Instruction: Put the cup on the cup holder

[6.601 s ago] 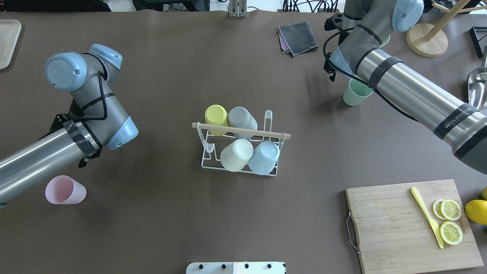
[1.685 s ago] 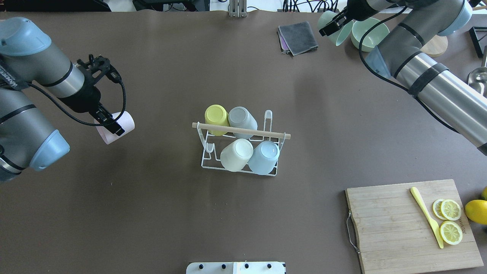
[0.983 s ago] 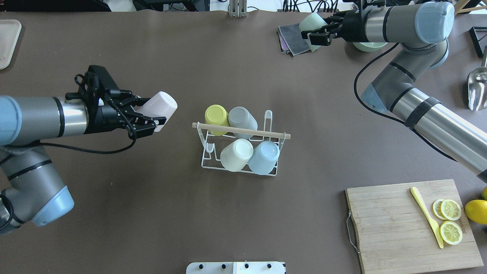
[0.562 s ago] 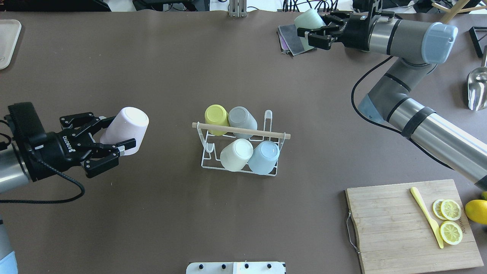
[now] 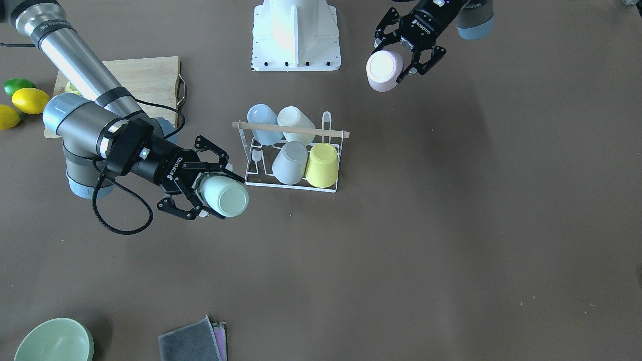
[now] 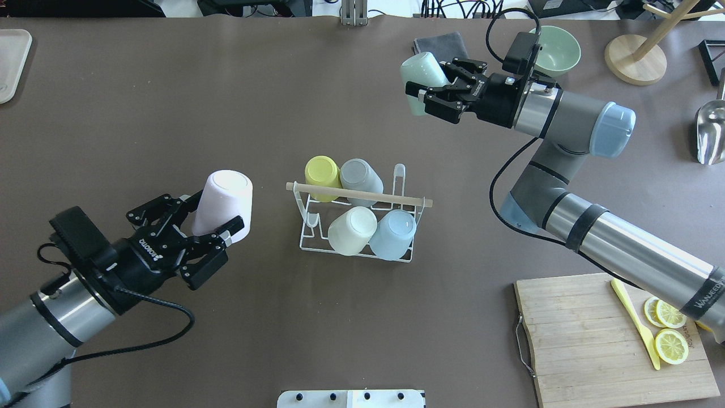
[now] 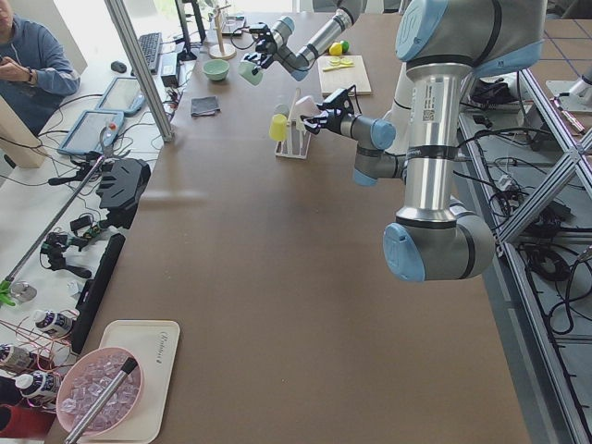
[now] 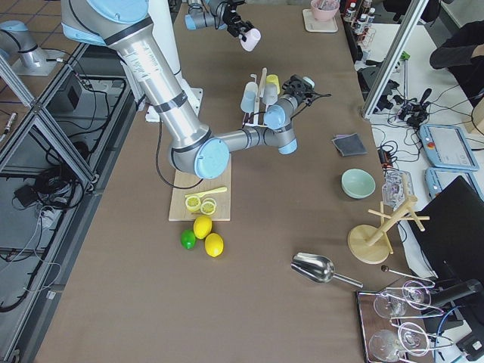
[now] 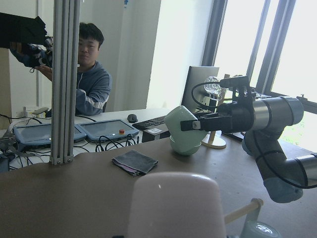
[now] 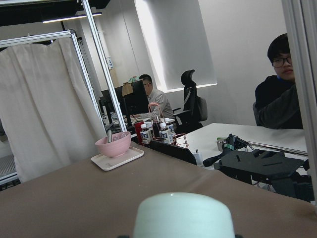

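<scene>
Left gripper (image 6: 212,212): clamped on pink cup (image 6: 226,192)
Right gripper (image 6: 429,79): clamped on mint cup (image 6: 418,68)
Cup holder (image 6: 396,199): four cups (image 6: 352,229) upside down on it

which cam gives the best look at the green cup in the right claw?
Exterior front-facing: the green cup is large, base toward the camera, with the right claw fingers on both sides. Overhead shows it smaller, held sideways. Left wrist sees it side-on, far off. Right wrist catches only part of it. Side views: tiny.

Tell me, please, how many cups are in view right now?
6. Four sit upside down on the rack: yellow, grey, cream, blue. The left gripper holds a pink cup, the right gripper a green cup.
</scene>
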You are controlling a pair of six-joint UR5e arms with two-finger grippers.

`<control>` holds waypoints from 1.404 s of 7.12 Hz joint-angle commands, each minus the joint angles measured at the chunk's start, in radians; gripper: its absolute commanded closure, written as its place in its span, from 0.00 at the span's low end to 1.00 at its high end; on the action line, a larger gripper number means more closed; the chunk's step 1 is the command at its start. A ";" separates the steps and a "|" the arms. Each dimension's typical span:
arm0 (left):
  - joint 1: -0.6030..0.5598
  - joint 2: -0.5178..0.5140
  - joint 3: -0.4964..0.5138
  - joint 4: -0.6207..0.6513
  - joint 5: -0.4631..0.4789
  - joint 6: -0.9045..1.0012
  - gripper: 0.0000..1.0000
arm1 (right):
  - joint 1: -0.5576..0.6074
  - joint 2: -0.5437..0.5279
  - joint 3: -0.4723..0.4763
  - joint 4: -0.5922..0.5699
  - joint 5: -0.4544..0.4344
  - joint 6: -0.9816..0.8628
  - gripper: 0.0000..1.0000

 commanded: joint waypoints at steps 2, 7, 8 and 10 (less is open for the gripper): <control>0.039 -0.139 0.138 0.012 0.110 -0.008 0.87 | -0.081 -0.004 0.005 0.046 0.032 -0.004 1.00; 0.033 -0.259 0.216 0.048 0.115 -0.005 0.84 | -0.076 -0.011 0.013 0.099 0.193 0.000 1.00; 0.024 -0.262 0.216 0.049 0.115 -0.005 0.84 | -0.055 -0.007 0.010 0.092 0.187 0.003 1.00; 0.018 -0.271 0.218 0.049 0.115 -0.005 0.84 | -0.044 -0.004 0.008 0.089 0.181 0.001 1.00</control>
